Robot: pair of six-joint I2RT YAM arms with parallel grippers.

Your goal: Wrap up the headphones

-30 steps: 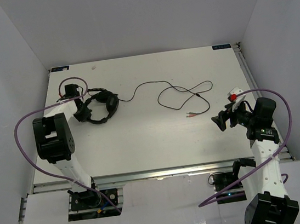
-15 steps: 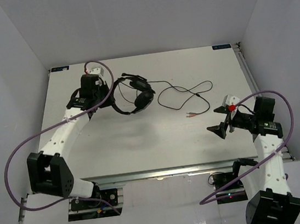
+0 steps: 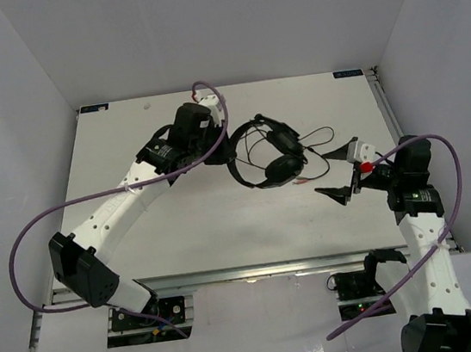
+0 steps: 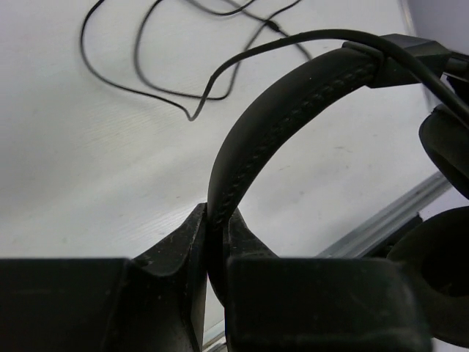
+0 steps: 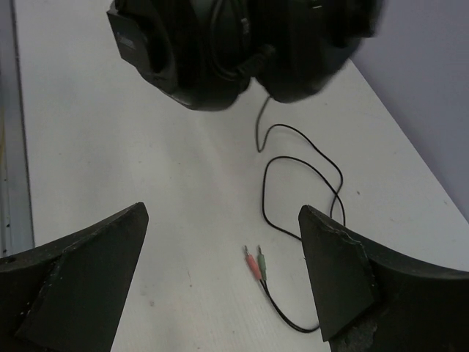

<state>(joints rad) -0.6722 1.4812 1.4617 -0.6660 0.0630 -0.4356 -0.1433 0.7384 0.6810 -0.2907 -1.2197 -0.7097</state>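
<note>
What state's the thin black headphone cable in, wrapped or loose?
Loose: thin black cable lies in open loops on the white table, plugs free.

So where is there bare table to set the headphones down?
Bare: the near-middle table between the left arm and right gripper, and the far left corner. Crowded: right of centre, where headphones, loose cable, plugs and that gripper meet.

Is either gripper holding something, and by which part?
The left gripper pinches the headphones by the headband between its jaws. The right gripper, open, holds nothing.
</note>
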